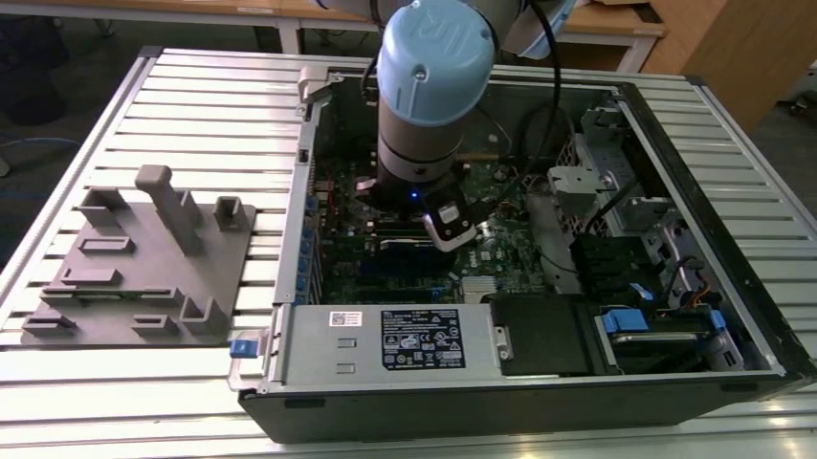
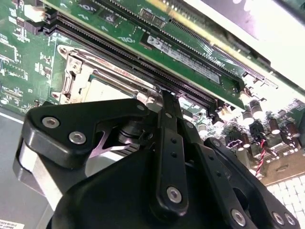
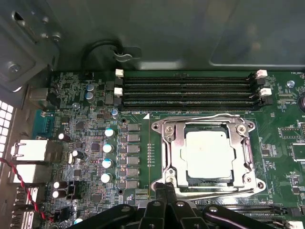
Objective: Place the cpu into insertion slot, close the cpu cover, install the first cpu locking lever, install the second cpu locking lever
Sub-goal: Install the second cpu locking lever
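Observation:
In the first wrist view the cpu (image 3: 209,152), with its silver-grey top, lies flat in the black-rimmed insertion slot (image 3: 184,153). The cpu cover (image 3: 248,153) is folded down over it, and the chip shows through its window. Thin wire locking levers run along the cover's two long edges (image 3: 200,118) (image 3: 224,192). My gripper (image 3: 167,187) is shut, its tips at a corner of the socket by the hooked end of one lever. The second wrist view has the same black fingertips (image 2: 164,93) pressed together just beside the cpu (image 2: 102,88). From the exterior view, my gripper (image 1: 453,229) reaches down into the open computer case.
Long black memory slots (image 3: 190,90) lie beside the socket, with capacitors (image 3: 108,148) and rear ports (image 3: 33,152) on the other side. The case walls, a power supply (image 1: 383,339) and a drive cage (image 1: 626,249) hem in the arm. A grey fixture plate (image 1: 141,258) sits at the exterior view's left.

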### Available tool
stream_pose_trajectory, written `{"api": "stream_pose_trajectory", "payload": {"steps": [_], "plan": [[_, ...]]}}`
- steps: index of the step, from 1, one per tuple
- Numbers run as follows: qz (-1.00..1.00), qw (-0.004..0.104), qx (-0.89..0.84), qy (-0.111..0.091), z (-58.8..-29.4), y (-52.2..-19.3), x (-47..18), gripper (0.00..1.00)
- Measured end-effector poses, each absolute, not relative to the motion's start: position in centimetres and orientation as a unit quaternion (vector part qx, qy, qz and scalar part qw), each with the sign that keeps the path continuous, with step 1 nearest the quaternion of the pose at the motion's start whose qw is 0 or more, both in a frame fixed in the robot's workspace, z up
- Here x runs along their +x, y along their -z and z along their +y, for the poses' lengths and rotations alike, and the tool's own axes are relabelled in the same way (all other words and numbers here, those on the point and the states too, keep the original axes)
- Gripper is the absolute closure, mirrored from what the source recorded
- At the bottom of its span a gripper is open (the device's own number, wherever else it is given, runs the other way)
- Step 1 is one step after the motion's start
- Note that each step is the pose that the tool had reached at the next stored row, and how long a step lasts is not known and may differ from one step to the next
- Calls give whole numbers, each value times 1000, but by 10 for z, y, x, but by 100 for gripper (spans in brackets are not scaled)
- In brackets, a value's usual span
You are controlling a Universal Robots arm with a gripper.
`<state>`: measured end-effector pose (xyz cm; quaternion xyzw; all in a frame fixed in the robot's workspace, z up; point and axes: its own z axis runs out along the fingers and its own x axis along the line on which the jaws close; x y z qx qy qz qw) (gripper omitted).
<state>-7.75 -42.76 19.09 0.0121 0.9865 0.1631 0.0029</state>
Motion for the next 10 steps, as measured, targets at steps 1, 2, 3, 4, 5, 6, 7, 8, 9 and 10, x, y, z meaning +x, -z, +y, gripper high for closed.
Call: {"api": "stream_pose_trajectory", "payload": {"steps": [1,2,3,4,5,6,7,8,9,10], "plan": [[986,3,12,-163,-428,-190,-78,90],[986,3,12,-164,-428,-190,-78,90],[986,3,12,-164,-427,-190,-78,90],[986,3,12,-166,-427,-188,-77,90],[986,3,12,-166,-427,-188,-77,90],[986,3,12,-166,-427,-188,-77,90],[986,3,12,-165,-427,-188,-77,90],[986,3,12,-165,-427,-188,-77,90],[986,3,12,-165,-427,-188,-77,90],[987,3,12,-163,-427,-188,-77,90]]}}
